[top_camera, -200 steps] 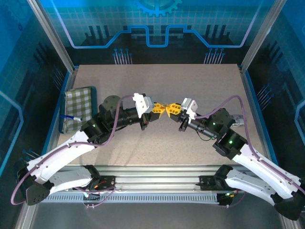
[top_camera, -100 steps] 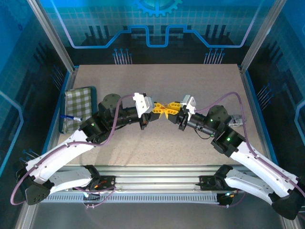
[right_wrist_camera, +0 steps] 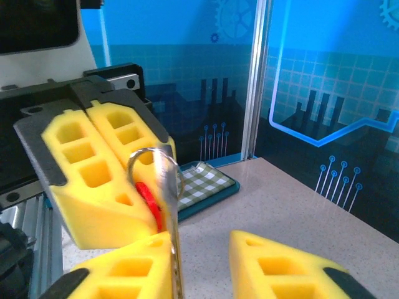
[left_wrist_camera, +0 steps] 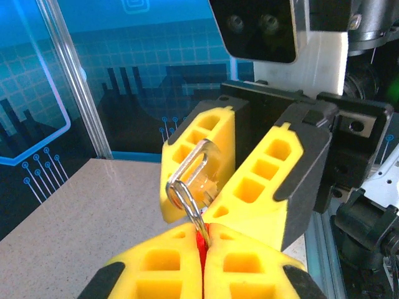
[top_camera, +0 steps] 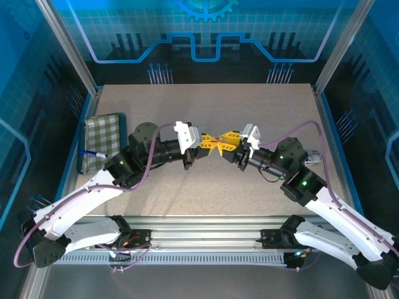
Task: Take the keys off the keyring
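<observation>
key hanging between the arms, one gripper clamped, the other spread

the key [left_wrist_camera: 198, 163], a small flat grey metal piece, is hanging on the wire keyring [left_wrist_camera: 179, 190] in mid-air over the middle of the table [top_camera: 262, 106], right where the two arms are meeting. in the right wrist view its shaft is lying along the inner face of one yellow finger, with open space on its other side. the ring is threading into a red piece [left_wrist_camera: 201, 246], possibly a tag or fob, though too little of it is showing to be sure. the left gripper [left_wrist_camera: 202, 235] is clamping tight on that red piece, which seems meant to anchor the ring and present the key toward the other arm. the right gripper [right_wrist_camera: 201, 244] is facing it tip to tip with its fingers spread apart, straddling the key without pinching it. i judge that it is lining up to close on the key and work it off the ring. a green checked pouch [top_camera: 103, 142] is lying well apart, at the table's left edge.
</observation>
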